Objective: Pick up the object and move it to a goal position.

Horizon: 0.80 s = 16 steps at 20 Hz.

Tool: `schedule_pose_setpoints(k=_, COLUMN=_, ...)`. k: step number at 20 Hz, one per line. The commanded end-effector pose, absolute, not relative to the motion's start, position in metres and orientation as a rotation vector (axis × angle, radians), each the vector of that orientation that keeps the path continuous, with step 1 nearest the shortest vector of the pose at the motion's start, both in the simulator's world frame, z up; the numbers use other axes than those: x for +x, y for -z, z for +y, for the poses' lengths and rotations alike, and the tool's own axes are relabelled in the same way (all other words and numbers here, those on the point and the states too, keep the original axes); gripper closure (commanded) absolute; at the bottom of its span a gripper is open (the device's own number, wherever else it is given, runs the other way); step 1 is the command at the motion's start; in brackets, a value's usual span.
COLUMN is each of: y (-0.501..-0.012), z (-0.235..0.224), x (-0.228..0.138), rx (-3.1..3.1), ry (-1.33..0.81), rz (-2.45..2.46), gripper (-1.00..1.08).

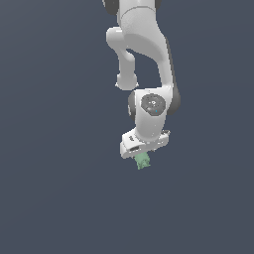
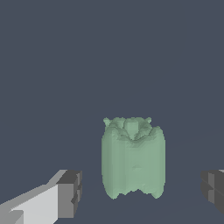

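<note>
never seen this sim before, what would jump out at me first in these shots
The white arm reaches down from the top of the exterior view against a plain dark blue-grey ground. A small pale green lumpy object sits right at the gripper. In the wrist view that object stands between the two dark finger pads, with a clear gap on each side, so the jaws are open around it.

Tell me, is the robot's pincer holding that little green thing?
No. The pincer is open; the pale green lumpy object sits between its fingers with gaps on both sides.
</note>
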<state>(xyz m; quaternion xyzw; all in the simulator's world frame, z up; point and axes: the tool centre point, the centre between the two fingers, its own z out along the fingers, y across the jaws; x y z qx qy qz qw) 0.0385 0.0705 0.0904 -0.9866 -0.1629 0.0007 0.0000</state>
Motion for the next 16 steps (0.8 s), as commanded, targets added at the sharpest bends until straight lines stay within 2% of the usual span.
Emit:
schedule_pose_setpoints(k=1, y=-0.083, z=0.07, x=0.038, rx=-3.099, ry=-0.003, rz=-0.513, gripper=-0.92)
schedule_pose_setpoints(k=8, y=-0.049, z=0.071, x=0.038, rx=-3.099, ry=0.0, rz=-0.518, gripper=-0.92)
schedule_pose_setpoints(k=13, y=-0.043, z=0.071, x=0.039, rx=-3.098, ry=0.0, rz=-0.519, gripper=-0.92)
schedule_pose_setpoints(k=14, y=-0.043, z=0.071, x=0.039, rx=-3.098, ry=0.0, rz=-0.519, gripper=1.08)
schedule_pose_setpoints(k=16, y=-0.043, z=0.071, x=0.039, rx=-3.098, ry=0.0, rz=-0.519, gripper=1.08)
